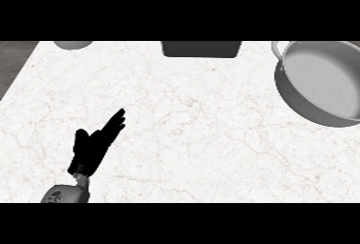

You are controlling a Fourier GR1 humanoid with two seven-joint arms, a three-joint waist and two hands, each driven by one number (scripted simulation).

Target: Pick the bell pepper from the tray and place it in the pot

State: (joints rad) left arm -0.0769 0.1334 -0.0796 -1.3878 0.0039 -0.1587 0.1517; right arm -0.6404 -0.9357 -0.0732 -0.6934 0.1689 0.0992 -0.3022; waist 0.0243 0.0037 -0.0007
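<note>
One black hand (pixel 95 147) shows in the lower left of the frame. It is the left hand. Its grey forearm (pixel 67 193) comes up from the bottom edge, and only a short bit of it can be seen. The hand lies flat above the white desk (pixel 183 138). Its fingers are straight and close together, pointing up and a little to the right. It holds nothing.

The right hand cannot be seen anywhere.

The pot (pixel 320 81) sits in the upper right of the frame. It is big, round and grey. Its right side is cut off by the edge. The inside looks bare.

A dark tray (pixel 201 48) sits at the top middle, but only its near edge shows. I cannot see the bell pepper; the rest of the tray is out of sight.

A small pale round thing (pixel 73 44) peeks in at the upper left. I cannot tell what it is.
</note>
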